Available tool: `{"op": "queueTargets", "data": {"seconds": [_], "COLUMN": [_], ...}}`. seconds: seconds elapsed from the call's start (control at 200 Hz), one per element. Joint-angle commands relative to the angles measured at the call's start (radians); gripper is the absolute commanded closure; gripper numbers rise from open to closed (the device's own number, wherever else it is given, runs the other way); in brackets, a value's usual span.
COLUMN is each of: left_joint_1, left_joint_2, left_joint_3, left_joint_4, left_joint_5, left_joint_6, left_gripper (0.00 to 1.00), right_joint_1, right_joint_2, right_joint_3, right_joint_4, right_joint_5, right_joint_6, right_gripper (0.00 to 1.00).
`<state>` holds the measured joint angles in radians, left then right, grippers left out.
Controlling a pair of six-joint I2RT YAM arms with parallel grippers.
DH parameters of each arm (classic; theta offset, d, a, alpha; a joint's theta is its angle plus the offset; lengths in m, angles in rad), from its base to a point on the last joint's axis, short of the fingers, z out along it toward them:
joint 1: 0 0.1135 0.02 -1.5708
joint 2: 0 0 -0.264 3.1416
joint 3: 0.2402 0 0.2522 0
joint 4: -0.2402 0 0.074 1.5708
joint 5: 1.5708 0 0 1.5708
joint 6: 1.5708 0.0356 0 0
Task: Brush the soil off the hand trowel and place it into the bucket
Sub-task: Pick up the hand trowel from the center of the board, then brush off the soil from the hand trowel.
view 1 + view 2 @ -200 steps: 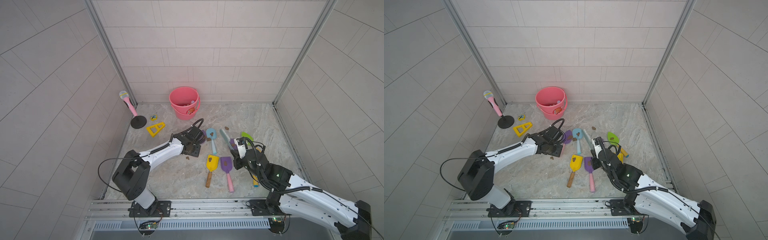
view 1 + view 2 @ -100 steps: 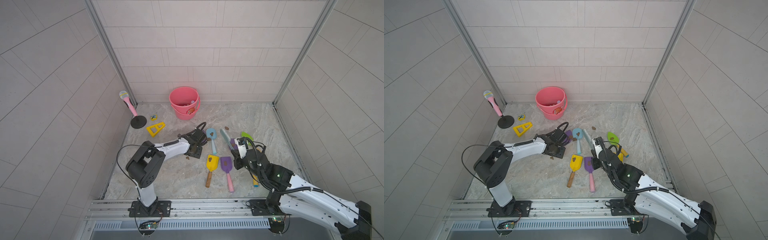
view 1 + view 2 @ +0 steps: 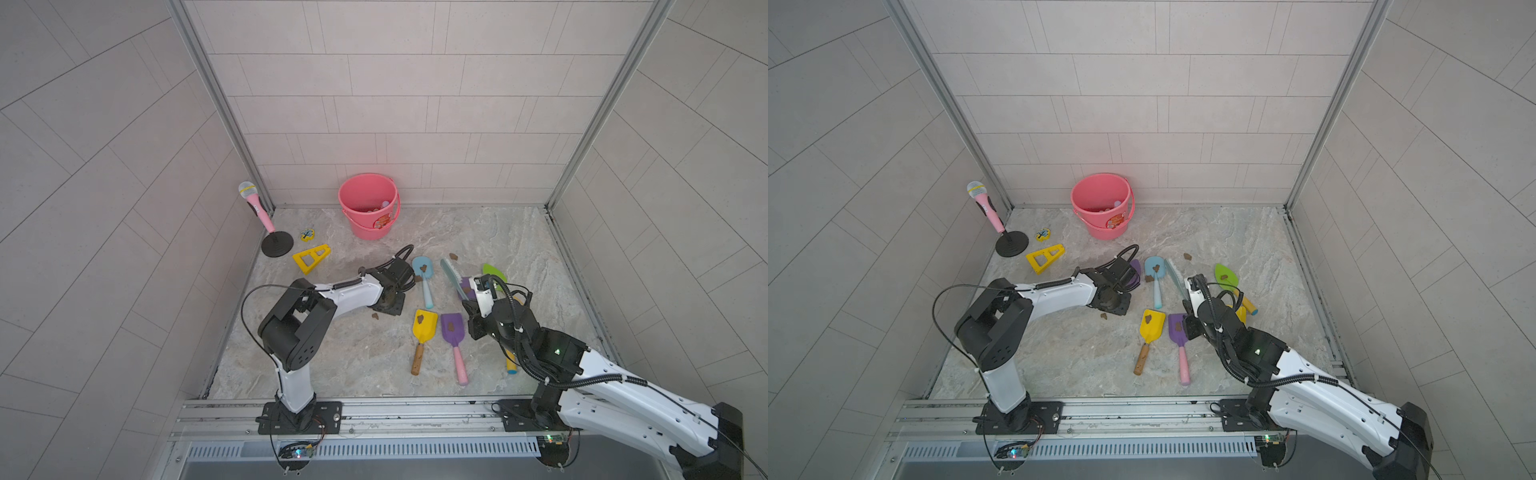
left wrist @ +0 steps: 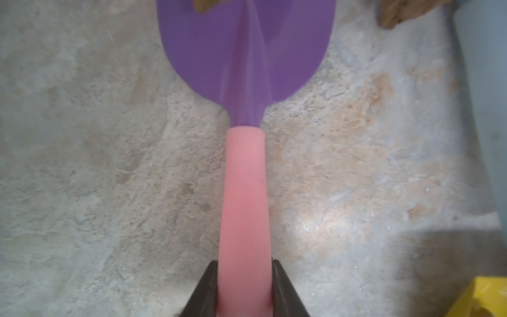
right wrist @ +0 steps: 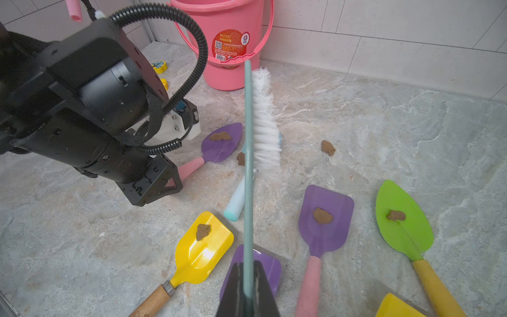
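Both pincers are clenching: the left gripper (image 4: 244, 274) is squeezing the pink handle (image 4: 244, 192) of the pointed purple trowel (image 4: 244, 55) on the floor (image 4: 82, 164) (a soil lump (image 5: 220, 135) is sitting on its blade), and the right gripper (image 5: 248, 274) is holding the brush (image 5: 264, 123). The bucket (image 3: 370, 228) is standing well apart, by the back wall (image 3: 415, 145).

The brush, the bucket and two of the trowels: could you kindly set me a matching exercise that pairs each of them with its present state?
Things
1. brush
2. pointed purple trowel
3. bucket
4. yellow trowel with wooden handle

States
A. stands upright, untouched
B. lies loose, with a soil lump on its blade
C. handle clamped in the left pincer
D. handle clamped in the right pincer

Pairs: 1-D, 2-C, 3-A, 4-B
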<state>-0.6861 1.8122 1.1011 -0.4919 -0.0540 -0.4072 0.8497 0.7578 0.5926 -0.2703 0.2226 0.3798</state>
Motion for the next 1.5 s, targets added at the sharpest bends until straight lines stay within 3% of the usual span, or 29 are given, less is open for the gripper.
{"op": "queueTargets", "data": {"seconds": [0.0,0.185,0.25,0.375,0.54,0.62,0.861,1.211,1.491], "left_joint_1": [-0.003,-0.004,-0.01,-0.04,-0.125,-0.187,-0.293,-0.317,-0.321], "left_joint_2": [-0.033,-0.154,-0.204,-0.294,-0.399,-0.433,-0.503,-0.497,-0.494], "left_joint_3": [0.004,-0.049,-0.063,-0.087,-0.127,-0.134,-0.162,-0.149,-0.148], "left_joint_4": [-0.041,-0.077,-0.109,-0.202,-0.315,-0.366,-0.389,-0.387,-0.383], "left_joint_5": [-0.038,-0.024,-0.006,0.023,0.018,-0.016,-0.04,-0.073,-0.077], "left_joint_6": [-0.001,-0.015,-0.015,-0.023,-0.074,-0.096,-0.141,-0.145,-0.14], "left_gripper": [0.81,1.0,1.0,1.0,1.0,1.0,1.0,1.0,1.0], "right_joint_1": [-0.003,-0.006,-0.016,-0.105,-0.322,-0.376,-0.381,-0.339,-0.307], "right_joint_2": [-0.028,-0.043,-0.041,-0.012,0.068,0.116,0.271,0.417,0.498], "right_joint_3": [0.017,0.016,0.019,0.028,0.064,0.056,0.069,0.053,0.082], "right_joint_4": [-0.011,-0.006,0.0,0.003,0.062,0.122,0.141,0.195,0.119], "right_joint_5": [0.021,-0.001,-0.06,-0.292,-0.766,-0.954,-1.185,-1.279,-1.168], "right_joint_6": [0.027,0.055,0.067,0.124,0.23,0.275,0.313,0.337,0.27], "right_gripper": [1.0,1.0,1.0,1.0,1.0,1.0,1.0,1.0,1.0]}}
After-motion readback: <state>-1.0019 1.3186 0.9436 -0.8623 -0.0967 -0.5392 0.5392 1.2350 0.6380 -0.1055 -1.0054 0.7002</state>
